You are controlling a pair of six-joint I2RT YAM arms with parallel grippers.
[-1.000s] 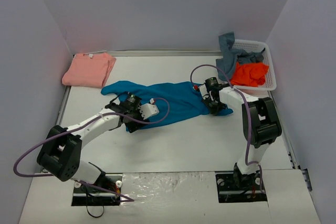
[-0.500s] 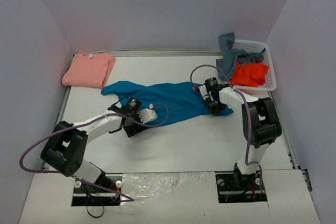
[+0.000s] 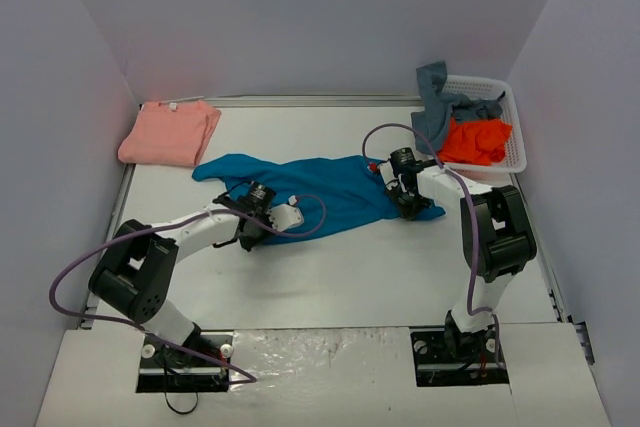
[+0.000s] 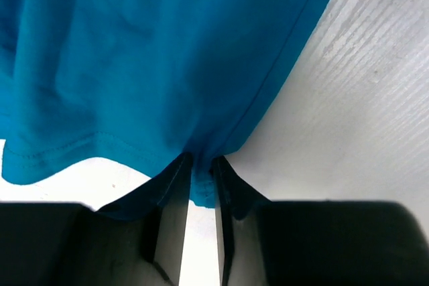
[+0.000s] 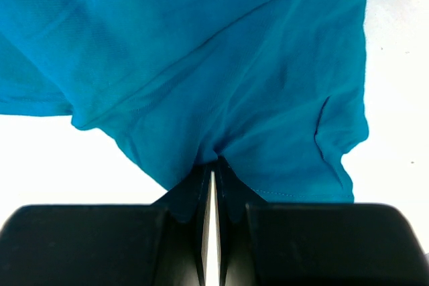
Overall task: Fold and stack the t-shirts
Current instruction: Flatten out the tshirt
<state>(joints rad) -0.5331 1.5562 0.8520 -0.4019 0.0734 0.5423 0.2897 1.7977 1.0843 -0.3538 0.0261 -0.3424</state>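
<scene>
Left tool (image 4: pixel 201 163) clamped on hem of teal-blue t-shirt (image 4: pixel 154 58); right tool (image 5: pixel 213 164) clamped on its other end. Shirt lies on table (image 4: pixel 362 105) ahead of both tools, cut off in wrist views.

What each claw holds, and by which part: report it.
Left claw pinches the teal-blue t-shirt at its near edge, close to a hem corner. Right claw pinches the same shirt's edge at its right end.
</scene>
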